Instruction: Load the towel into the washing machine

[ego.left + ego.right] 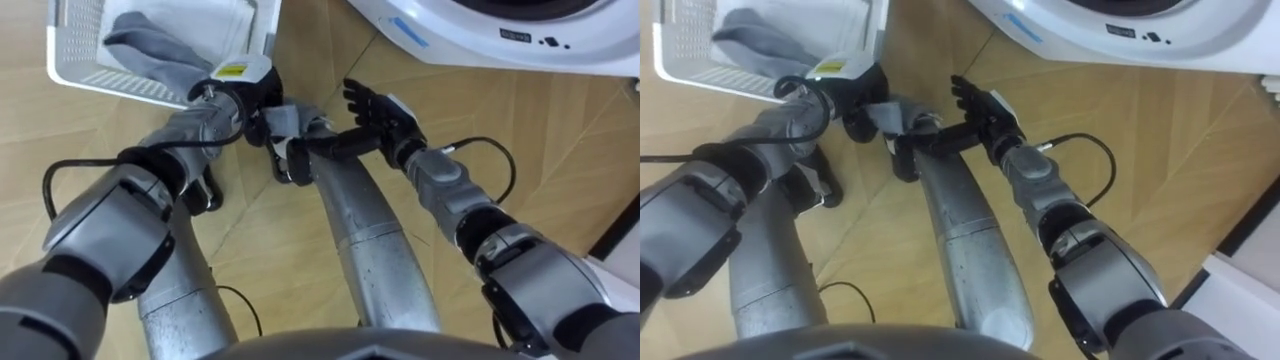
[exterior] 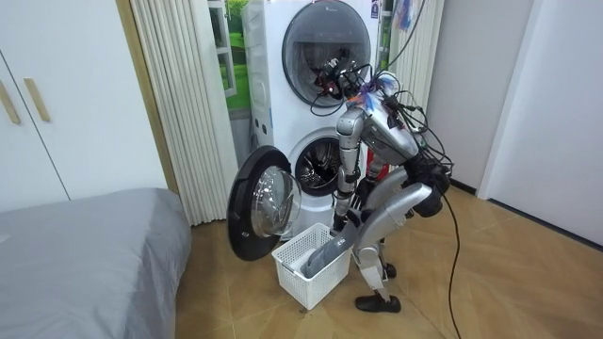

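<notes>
Head eyes look down closely; distant room camera faces washer (image 2: 313, 162); basket (image 2: 303, 282) shared

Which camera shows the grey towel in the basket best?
Left eye view: the towel lies close, folds visible, in the white basket. Right eye view shows nearly the same; the room view shows it far off.

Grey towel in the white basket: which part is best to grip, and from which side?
Probably grip the raised fold of the grey towel where it bunches toward the near rim of the basket. Come from above: the walls close the sides, the top is open. The left hand is nearest.
</notes>
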Controlling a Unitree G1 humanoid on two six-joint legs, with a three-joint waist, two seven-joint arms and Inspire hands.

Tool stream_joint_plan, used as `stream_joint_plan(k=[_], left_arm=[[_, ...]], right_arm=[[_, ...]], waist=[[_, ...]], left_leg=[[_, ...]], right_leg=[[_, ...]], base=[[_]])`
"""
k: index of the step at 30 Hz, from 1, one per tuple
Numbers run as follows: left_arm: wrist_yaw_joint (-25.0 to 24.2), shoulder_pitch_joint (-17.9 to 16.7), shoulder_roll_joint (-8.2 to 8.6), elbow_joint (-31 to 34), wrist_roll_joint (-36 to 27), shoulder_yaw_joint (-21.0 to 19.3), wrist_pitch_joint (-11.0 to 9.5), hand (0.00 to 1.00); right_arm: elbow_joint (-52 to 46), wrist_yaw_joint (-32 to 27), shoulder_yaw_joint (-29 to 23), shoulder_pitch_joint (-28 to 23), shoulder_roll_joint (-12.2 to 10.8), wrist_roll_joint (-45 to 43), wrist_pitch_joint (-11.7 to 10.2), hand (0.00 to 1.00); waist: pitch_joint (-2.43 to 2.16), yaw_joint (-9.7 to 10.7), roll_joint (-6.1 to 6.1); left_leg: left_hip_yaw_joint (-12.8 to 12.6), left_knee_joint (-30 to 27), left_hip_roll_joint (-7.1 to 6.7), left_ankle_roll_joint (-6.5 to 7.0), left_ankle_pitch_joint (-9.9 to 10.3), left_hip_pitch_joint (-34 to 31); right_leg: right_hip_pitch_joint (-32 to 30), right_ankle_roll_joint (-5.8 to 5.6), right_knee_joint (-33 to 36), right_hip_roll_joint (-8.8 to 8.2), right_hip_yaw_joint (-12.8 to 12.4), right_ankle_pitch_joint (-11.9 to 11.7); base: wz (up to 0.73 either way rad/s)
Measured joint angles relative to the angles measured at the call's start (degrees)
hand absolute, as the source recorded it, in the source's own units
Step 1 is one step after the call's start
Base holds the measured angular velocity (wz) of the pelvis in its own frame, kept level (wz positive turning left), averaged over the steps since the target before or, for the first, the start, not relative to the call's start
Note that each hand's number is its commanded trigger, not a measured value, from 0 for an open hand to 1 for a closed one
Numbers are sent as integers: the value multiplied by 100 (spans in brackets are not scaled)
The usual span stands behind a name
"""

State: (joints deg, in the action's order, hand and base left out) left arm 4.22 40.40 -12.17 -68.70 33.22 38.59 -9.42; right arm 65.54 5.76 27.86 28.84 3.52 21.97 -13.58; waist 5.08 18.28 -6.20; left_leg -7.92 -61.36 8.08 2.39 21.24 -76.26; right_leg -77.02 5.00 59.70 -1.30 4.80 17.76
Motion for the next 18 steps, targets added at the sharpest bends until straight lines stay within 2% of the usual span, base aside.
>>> stream_joint_plan(k=[5, 9, 12, 14, 15, 18], left_arm=[[-1, -70, 9, -6, 1, 3, 35, 100], [7, -195, 38, -38, 5, -12, 35, 100], [141, -335, 73, -38, 12, -18, 22, 100], [273, -420, 142, -37, 7, -23, 13, 100], [305, -453, 165, -30, 5, -25, 12, 100], [413, -601, 295, 108, -9, -24, -4, 100]], right_arm=[[137, 7, 24, 22, 0, 104, 118, 0], [351, 1, 14, 0, 3, 196, 119, 0], [356, -95, -2, -203, 36, 213, 109, 0], [477, -116, -3, -254, 43, 256, 104, 0], [548, -118, -3, -258, 42, 256, 103, 0], [602, -119, 14, -432, 128, 254, 104, 0]], waist=[[0, -85, 1], [2, -185, 5], [-5, -316, 32], [1, -464, 65], [-4, -472, 83], [-14, -635, 239]], left_leg=[[1, -20, 4, 2, 0, 128], [15, 22, 6, 2, 1, 399], [9, 141, 6, -7, -12, 648], [8, 288, -9, -17, -60, 838], [15, 325, -14, -20, -70, 896], [66, 566, -89, -23, -119, 1241]], right_leg=[[148, -3, -13, 5, -1, 2], [434, -5, -76, 20, -3, -1], [685, -11, -207, 30, -3, -39], [880, -12, -367, 34, 9, -90], [948, -12, -407, 30, 21, -94], [1348, -21, -646, -22, 97, -99]], base=[[-1], [0], [-2], [0], [8], [17]])
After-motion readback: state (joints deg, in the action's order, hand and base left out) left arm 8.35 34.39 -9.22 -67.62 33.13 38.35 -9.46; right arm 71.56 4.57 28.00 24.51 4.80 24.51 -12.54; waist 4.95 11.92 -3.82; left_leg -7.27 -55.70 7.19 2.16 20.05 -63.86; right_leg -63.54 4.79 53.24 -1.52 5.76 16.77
